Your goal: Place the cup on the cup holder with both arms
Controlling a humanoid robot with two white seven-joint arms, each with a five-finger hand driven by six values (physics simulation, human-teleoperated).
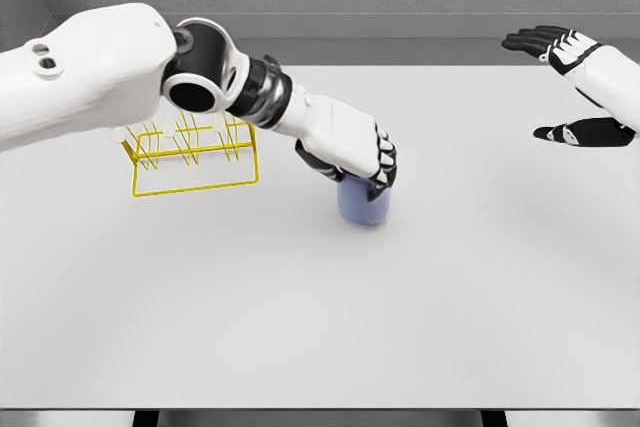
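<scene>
Cup (361,204): blue, upright on bench (450,287), mid-field, right of yellow holder (192,154). Left hand (350,152): directly above, fingers curled over cup's top, grasping it. Right hand (575,87): far right, raised, fingers spread, holding nothing.

A pale grey tabletop (300,327) carries a blue cup (362,205) near centre, with a yellow wire cup holder (195,159) at its ten o'clock.
</scene>
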